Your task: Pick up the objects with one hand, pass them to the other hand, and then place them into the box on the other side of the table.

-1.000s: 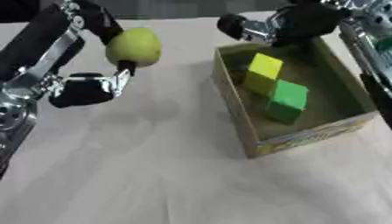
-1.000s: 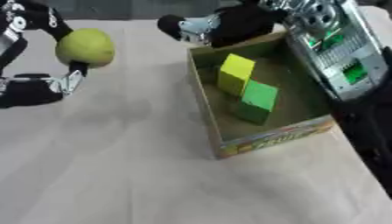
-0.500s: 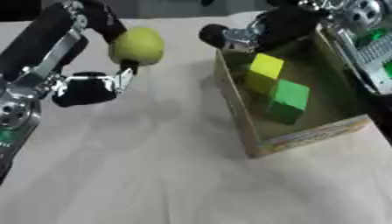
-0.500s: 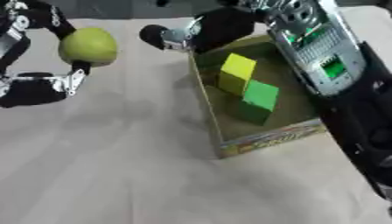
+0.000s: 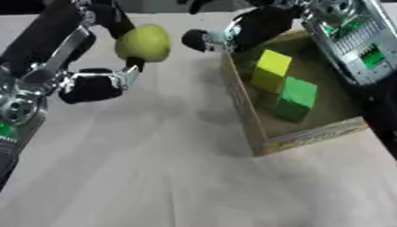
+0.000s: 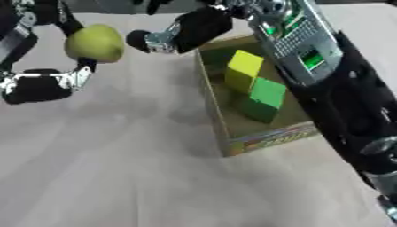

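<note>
A yellow-green apple (image 5: 144,42) is held above the worktop (image 5: 155,168) by the left hand (image 5: 97,66), whose fingers (image 5: 116,20) are curled over the fruit's top and far side while a lower digit is seen just beneath it, so the apple sits enclosed between them, clear of the pale cloth below. The right hand (image 5: 232,33) is reached in from the upper right toward the apple; its dark fingers (image 5: 198,40) are extended, with the nearest tip just beside the fruit's right side, though whether contact is made cannot be told. Nothing is held by this hand, and its fingers are seen spread wide. Behind and below the right hand's fingers, an open cardboard box (image 5: 248,111) is set on the worktop, its near wall printed in colours. Inside it, a yellow block (image 5: 271,68) is lodged toward the far end, with a green block (image 5: 293,97) just beside it, nearer the viewer.
</note>
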